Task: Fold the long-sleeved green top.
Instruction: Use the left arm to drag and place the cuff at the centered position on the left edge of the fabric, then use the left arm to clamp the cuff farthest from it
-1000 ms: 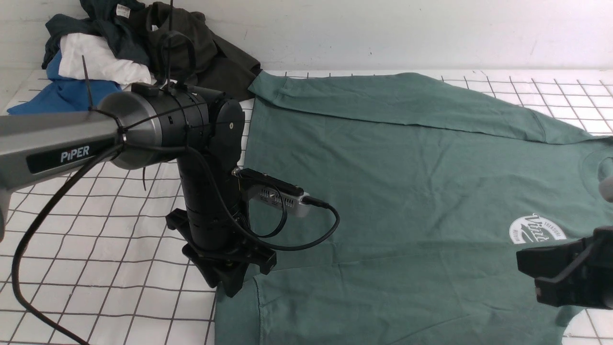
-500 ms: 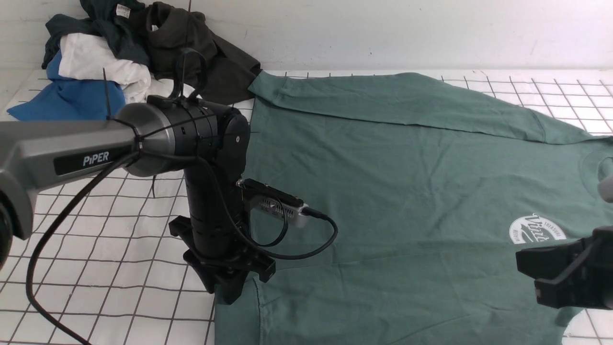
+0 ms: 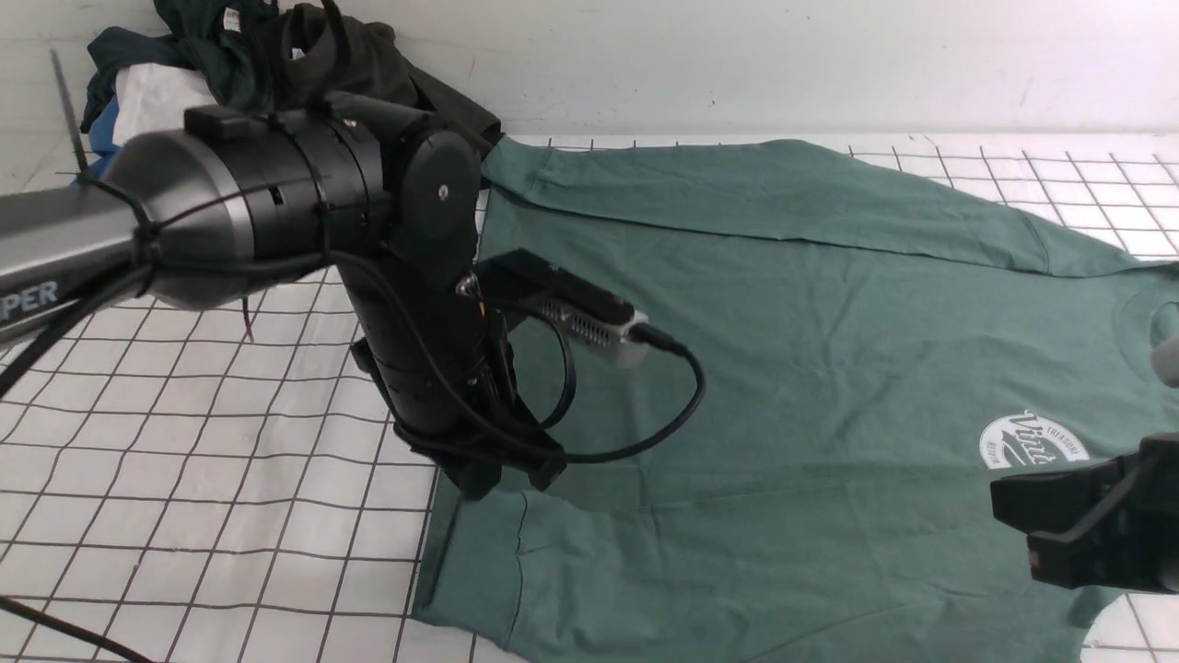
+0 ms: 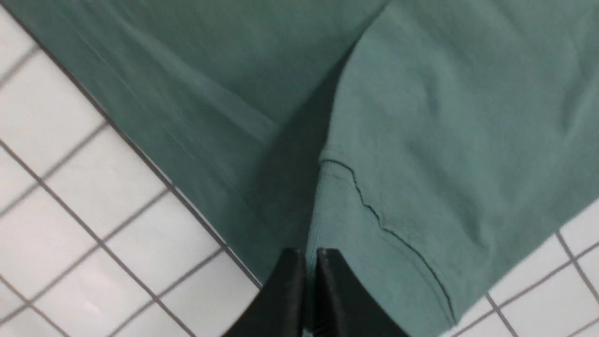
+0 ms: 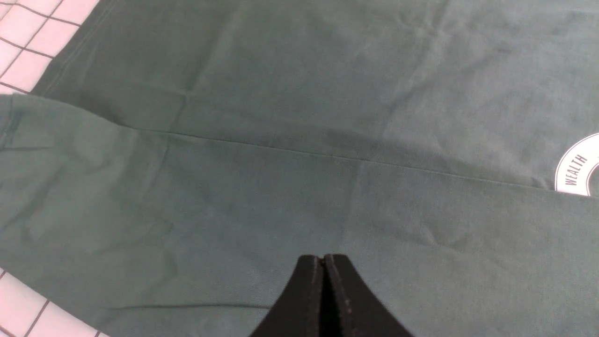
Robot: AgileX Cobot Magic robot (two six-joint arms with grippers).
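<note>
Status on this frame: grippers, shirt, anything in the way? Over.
Left gripper shut on ribbed cuff of sage-green cotton long-sleeved top. Right gripper shut over the cloth, nothing visibly held. Heap of dark, white and blue clothes far left, beside far sleeve.

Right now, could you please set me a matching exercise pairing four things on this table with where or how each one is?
Things:
1 sage-green cotton long-sleeved top
2 white oval chest logo
3 heap of dark, white and blue clothes
4 left gripper

Places or states:
A far left corner, by the wall
B shut on the top's edge
C spread across the gridded table
D printed near the right gripper

Pairs: 1-C; 2-D; 3-A; 4-B.
</note>
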